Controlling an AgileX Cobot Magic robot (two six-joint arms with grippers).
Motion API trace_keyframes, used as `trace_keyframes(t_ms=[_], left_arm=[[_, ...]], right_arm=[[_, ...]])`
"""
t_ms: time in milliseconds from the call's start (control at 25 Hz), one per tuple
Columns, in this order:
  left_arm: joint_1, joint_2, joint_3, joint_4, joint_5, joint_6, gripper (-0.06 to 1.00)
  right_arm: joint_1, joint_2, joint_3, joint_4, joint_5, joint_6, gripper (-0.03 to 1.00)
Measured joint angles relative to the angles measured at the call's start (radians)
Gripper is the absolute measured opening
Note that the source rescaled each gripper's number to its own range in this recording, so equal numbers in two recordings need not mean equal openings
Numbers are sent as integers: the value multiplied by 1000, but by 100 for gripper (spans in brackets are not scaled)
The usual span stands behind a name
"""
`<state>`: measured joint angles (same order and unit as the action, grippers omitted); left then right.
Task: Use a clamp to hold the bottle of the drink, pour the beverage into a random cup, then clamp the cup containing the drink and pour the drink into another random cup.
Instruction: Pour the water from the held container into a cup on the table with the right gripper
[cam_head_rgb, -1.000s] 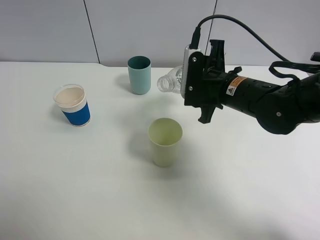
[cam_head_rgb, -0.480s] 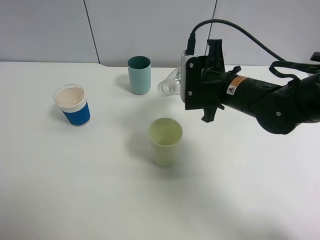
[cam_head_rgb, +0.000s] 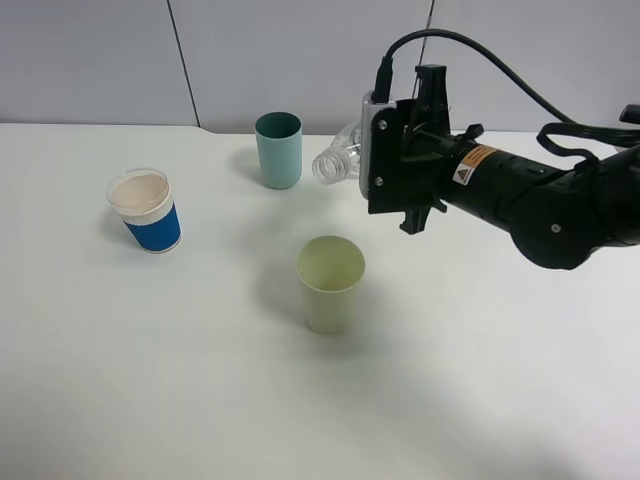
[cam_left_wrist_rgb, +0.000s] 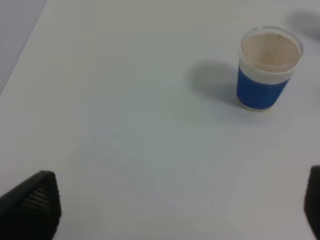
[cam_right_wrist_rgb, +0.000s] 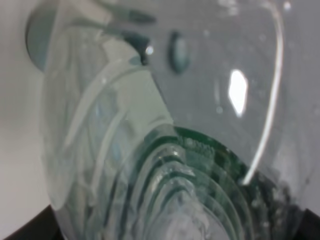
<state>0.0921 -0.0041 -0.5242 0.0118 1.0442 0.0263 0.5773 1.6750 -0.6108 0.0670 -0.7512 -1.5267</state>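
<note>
My right gripper (cam_head_rgb: 402, 150) is shut on a clear plastic bottle (cam_head_rgb: 338, 160) and holds it on its side above the table. The bottle's open mouth points left, toward a teal cup (cam_head_rgb: 278, 150). The bottle fills the right wrist view (cam_right_wrist_rgb: 165, 125). A pale green cup (cam_head_rgb: 330, 283) stands in front of and below the bottle's mouth. A blue-sleeved paper cup (cam_head_rgb: 146, 212) stands at the left and also shows in the left wrist view (cam_left_wrist_rgb: 269, 70). My left gripper (cam_left_wrist_rgb: 172, 205) is open and empty, well short of that cup; it is out of the exterior view.
The white table (cam_head_rgb: 150, 380) carries only the three cups. A grey wall panel (cam_head_rgb: 100, 60) runs along the back edge. A black cable (cam_head_rgb: 500, 70) loops over my right arm.
My right gripper lifted slightly, so the bottle's mouth sits a little higher and nearer the teal cup. The cups have not moved.
</note>
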Motion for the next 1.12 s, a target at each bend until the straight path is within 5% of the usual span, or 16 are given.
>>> trace_keyframes(t_ms=[1120], left_arm=[[0,0,0,0,0,0,98]], right_arm=[[9,0,0,-13,0,-184,0]])
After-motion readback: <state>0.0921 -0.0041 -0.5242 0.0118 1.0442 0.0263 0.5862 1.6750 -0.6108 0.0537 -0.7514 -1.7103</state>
